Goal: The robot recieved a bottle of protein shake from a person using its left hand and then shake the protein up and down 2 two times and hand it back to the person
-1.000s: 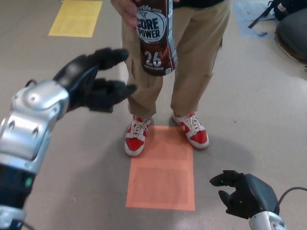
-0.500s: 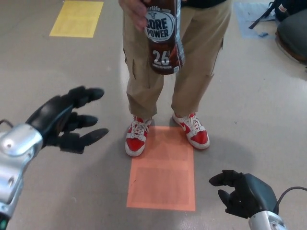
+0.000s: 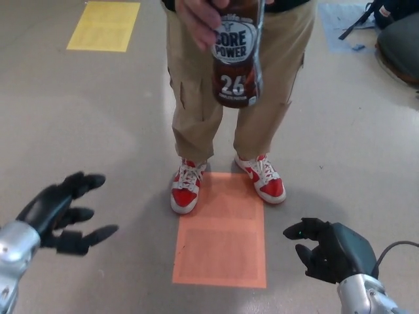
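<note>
Two empty spread robot hands, left hand (image 3: pixel 62 216) low, bottle (image 3: pixel 236 55) well above in person's hand (image 3: pixel 200 19)

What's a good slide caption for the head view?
A person's hand holds the bottle while the left robot hand and right robot hand hang open, low.

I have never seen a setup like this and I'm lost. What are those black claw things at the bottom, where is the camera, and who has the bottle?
The camera sits on a humanoid robot's head, looking down at the floor. The black shapes are its own hands: the left hand at picture left, fingers spread and empty, and the right hand at lower right, also empty. Facing it stands a person in tan trousers and red shoes, beside an orange floor patch. The person's hand holds a brown protein shake bottle; the robot is not touching it.
</note>
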### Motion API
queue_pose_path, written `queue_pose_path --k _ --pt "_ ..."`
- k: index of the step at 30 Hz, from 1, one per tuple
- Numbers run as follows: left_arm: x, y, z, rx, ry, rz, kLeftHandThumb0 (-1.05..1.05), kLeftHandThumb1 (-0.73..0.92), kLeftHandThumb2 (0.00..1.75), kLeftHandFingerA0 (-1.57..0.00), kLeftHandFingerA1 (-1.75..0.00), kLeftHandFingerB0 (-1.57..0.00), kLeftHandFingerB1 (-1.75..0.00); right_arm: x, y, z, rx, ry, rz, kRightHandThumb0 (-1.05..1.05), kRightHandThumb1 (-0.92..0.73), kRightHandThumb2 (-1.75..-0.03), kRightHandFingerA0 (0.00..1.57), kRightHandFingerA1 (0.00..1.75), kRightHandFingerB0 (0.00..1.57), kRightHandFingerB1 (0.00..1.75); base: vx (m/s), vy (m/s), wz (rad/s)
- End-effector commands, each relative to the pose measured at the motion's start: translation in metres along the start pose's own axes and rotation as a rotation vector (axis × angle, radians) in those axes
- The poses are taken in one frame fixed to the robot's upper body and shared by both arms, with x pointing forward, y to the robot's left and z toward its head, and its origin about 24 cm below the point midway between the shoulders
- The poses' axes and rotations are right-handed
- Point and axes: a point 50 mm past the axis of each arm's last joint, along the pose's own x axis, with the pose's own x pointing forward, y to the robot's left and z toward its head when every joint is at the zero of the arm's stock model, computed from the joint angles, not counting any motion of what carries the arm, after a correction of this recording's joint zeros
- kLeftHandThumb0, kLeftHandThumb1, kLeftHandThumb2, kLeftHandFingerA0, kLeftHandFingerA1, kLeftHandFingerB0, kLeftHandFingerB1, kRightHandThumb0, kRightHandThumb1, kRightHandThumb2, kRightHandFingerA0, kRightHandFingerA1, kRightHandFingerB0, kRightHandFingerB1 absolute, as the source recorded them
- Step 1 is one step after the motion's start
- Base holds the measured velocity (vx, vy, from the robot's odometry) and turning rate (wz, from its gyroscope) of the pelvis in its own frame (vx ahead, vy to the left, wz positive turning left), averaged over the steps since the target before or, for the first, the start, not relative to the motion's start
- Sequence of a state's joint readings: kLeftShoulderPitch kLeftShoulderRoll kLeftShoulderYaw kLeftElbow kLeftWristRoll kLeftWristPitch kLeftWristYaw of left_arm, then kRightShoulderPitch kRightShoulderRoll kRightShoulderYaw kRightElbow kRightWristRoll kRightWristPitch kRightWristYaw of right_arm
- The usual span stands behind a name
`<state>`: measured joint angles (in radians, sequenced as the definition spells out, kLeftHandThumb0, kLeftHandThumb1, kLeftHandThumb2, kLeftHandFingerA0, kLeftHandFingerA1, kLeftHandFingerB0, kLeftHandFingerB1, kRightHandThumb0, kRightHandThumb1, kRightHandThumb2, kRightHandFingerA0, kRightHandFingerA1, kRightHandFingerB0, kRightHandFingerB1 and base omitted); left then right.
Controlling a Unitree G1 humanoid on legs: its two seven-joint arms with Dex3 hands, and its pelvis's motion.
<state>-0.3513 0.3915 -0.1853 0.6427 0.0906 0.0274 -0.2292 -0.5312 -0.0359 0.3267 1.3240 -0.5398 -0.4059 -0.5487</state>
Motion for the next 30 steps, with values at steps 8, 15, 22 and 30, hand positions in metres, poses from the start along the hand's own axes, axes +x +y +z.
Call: queue_pose_path --k 8,15,22,30 --pt "-0.005 -0.015 -0.042 0.289 -0.048 0.184 -0.68 0.47 0.75 -0.28 -0.43 -0.09 -0.34 0.012 -0.016 0.003 0.041 0.021 -0.039 -0.24 -0.78 -0.67 0.85 0.58 0.78 0.47 0.0 0.0 0.0" --pt "-0.004 -0.022 -0.047 0.427 -0.028 0.172 -0.72 0.54 0.85 -0.27 -0.45 -0.07 -0.32 0.01 -0.013 0.002 0.013 0.022 -0.032 -0.26 -0.78 -0.67 0.87 0.57 0.8 0.46 0.0 0.0 0.0" --pt "-0.011 -0.039 -0.06 0.448 -0.038 0.161 -0.73 0.59 0.87 -0.3 -0.45 -0.1 -0.37 -0.002 -0.002 -0.009 0.001 0.054 -0.001 -0.27 -0.83 -0.67 0.85 0.62 0.78 0.45 0.0 0.0 0.0" --pt "-0.022 -0.052 -0.068 0.386 -0.082 0.295 -0.37 0.81 0.65 -0.55 -0.39 -0.36 -0.33 -0.009 0.004 -0.014 -0.019 0.054 0.015 -0.3 -0.83 -0.67 0.89 0.61 0.76 0.43 0.0 0.0 0.0"
